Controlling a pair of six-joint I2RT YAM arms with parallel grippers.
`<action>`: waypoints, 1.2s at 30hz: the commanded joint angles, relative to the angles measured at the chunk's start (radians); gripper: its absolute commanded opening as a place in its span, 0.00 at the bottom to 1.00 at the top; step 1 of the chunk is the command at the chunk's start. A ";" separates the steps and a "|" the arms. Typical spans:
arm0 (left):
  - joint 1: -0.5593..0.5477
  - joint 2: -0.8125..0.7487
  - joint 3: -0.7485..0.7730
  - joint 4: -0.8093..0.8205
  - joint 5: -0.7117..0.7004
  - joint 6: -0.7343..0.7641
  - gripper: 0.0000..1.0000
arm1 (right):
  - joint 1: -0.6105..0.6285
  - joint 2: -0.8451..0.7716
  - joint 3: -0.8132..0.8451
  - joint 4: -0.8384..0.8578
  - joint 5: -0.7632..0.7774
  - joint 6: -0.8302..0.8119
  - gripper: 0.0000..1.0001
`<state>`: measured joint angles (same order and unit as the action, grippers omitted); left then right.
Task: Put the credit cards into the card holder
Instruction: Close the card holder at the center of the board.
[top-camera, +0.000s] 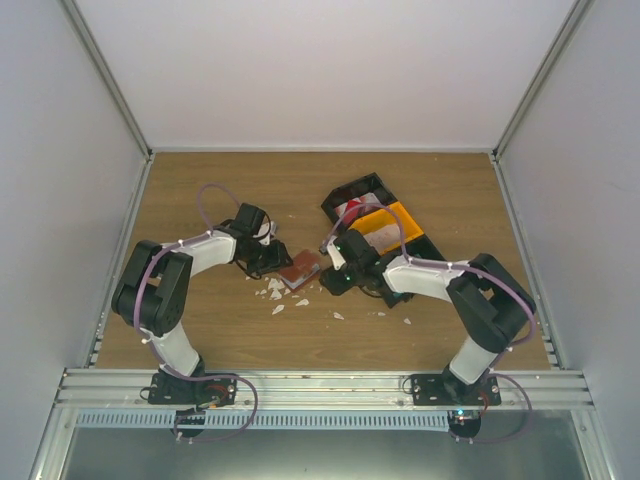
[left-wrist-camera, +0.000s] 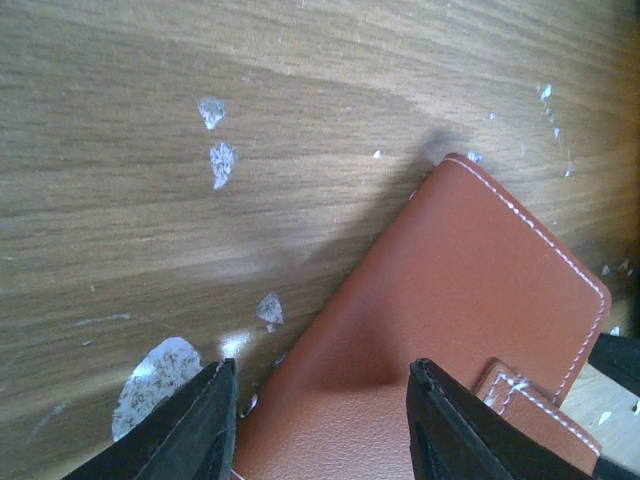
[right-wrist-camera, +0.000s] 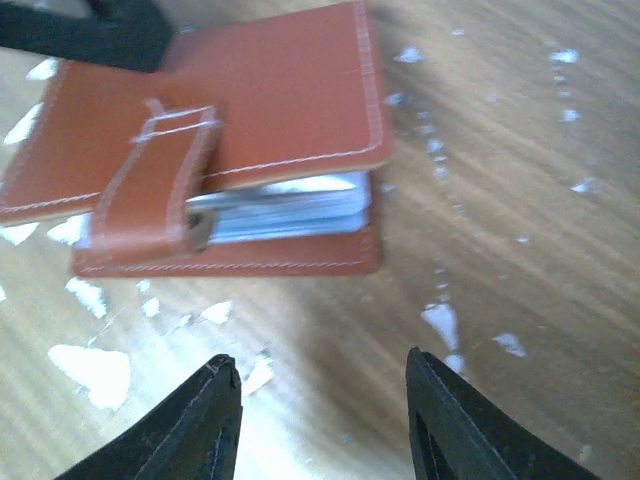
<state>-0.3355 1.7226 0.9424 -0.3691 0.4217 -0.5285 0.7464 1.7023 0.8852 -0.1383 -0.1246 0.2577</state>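
The card holder is a reddish-brown leather wallet lying closed on the wooden table between my two grippers. Its snap tab hangs over the pale blue-grey pockets. My left gripper is open and low over the wallet; one finger is beside the wallet's edge and the other is over the leather. My right gripper is open and empty, just short of the wallet's open side. A red-and-white card shows in the black bin. Another, pale card shows in the orange bin.
A black bin and an orange bin lie tilted at the back right, behind my right arm. Several small white scraps are scattered on the table around the wallet; they also show in the left wrist view.
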 joint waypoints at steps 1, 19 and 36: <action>0.007 -0.002 -0.027 0.034 0.038 0.002 0.49 | 0.038 -0.054 -0.037 0.063 -0.054 -0.036 0.50; 0.006 -0.035 -0.082 0.038 0.017 -0.005 0.43 | 0.082 0.086 0.041 0.239 0.116 0.004 0.51; 0.003 -0.024 -0.093 0.030 -0.056 -0.004 0.38 | 0.109 0.109 0.118 0.033 0.544 0.071 0.42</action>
<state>-0.3340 1.6939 0.8711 -0.3225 0.4213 -0.5392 0.8379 1.7809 0.9611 -0.0471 0.2783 0.3115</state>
